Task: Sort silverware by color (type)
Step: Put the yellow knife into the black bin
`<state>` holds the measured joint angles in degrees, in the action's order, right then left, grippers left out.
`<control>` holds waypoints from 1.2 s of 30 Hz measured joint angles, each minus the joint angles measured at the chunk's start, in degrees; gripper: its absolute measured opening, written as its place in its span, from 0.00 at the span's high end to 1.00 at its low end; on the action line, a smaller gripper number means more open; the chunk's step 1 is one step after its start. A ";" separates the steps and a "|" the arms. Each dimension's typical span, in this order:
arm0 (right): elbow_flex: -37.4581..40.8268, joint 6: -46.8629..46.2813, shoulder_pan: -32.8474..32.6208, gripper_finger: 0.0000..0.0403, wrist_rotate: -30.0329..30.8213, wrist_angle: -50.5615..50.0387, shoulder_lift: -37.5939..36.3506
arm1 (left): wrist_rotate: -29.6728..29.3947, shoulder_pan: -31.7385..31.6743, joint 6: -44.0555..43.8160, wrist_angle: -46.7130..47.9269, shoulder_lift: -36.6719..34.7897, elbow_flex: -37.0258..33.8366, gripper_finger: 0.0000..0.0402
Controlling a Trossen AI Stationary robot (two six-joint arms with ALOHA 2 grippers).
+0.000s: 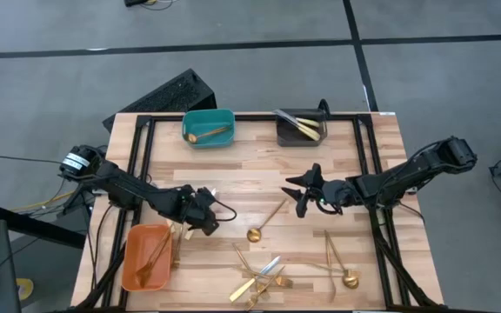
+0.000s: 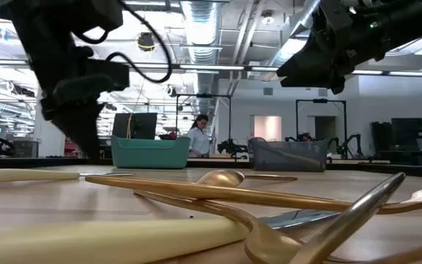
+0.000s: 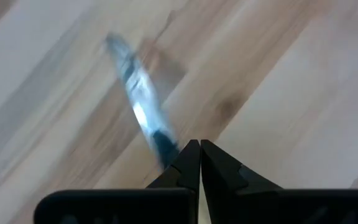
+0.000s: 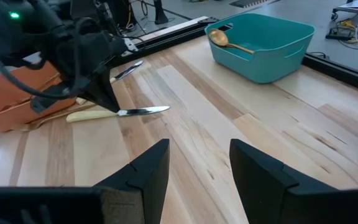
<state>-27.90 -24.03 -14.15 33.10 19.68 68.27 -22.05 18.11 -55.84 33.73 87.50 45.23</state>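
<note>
My left gripper (image 1: 209, 223) stands over the table's left half, just right of the orange bin (image 1: 131, 261), which holds gold forks. It is shut and empty, near a knife (image 4: 120, 112) with a pale gold handle and a silvery blade (image 3: 138, 102). My right gripper (image 4: 197, 168) hangs open and empty above the middle of the table (image 1: 297, 196). A gold spoon (image 1: 263, 223) lies between the two grippers. A heap of gold silverware (image 1: 259, 278) and another spoon (image 1: 344, 271) lie near the front edge. My left gripper's two shut fingertips are near the knife, about where the blade meets the handle (image 4: 113, 112). The fingers come steeply from above. The knife lies flat on the wood.
A teal bin (image 1: 209, 128) with a gold spoon and a grey bin (image 1: 301, 128) with knives stand at the far edge. A black frame (image 1: 143, 148) runs along the table's sides. Another knife (image 4: 129, 70) lies behind my left gripper. Bare wood lies mid-table.
</note>
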 joint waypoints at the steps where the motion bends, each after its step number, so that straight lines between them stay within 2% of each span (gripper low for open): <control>1: 0.00 0.00 -0.24 0.52 0.00 0.00 0.00 | 0.56 0.04 -0.76 1.43 0.00 0.00 0.99; 6: 0.00 0.00 -0.55 0.52 -0.02 -0.01 0.00 | 0.84 0.72 -3.68 5.49 -0.02 -0.18 0.89; 13: 0.00 -0.02 -0.88 0.52 -0.27 0.00 0.00 | 3.24 0.75 -2.85 -2.83 -0.04 -4.79 0.68; 17: 0.00 -0.07 -0.90 0.52 -0.34 0.02 0.00 | 4.10 0.45 -4.07 -5.34 -0.42 -7.54 0.63; 21: 0.00 -0.87 -0.88 0.52 -0.37 0.04 0.00 | 4.25 0.42 -4.99 -5.78 -0.44 -8.72 0.70; 26: 0.00 -2.01 -0.90 0.52 -1.55 0.18 0.00 | 3.29 0.39 -2.15 -7.45 -0.42 -8.81 0.94; 27: 0.00 -2.57 -0.90 0.52 -1.57 0.18 0.00 | 2.75 0.39 -1.55 -8.03 -0.37 -8.57 0.96; 31: 0.00 -4.51 -0.89 0.52 -1.57 0.22 0.08 | -1.92 0.37 2.81 -9.94 0.36 -5.46 0.95; 36: -0.04 -5.93 -0.90 0.52 -1.60 2.17 2.09 | -12.93 -0.40 13.12 -16.31 0.13 -0.04 0.96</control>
<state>-27.94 -29.97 -15.05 31.51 21.86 70.36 -34.98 17.71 -42.72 17.42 87.63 45.19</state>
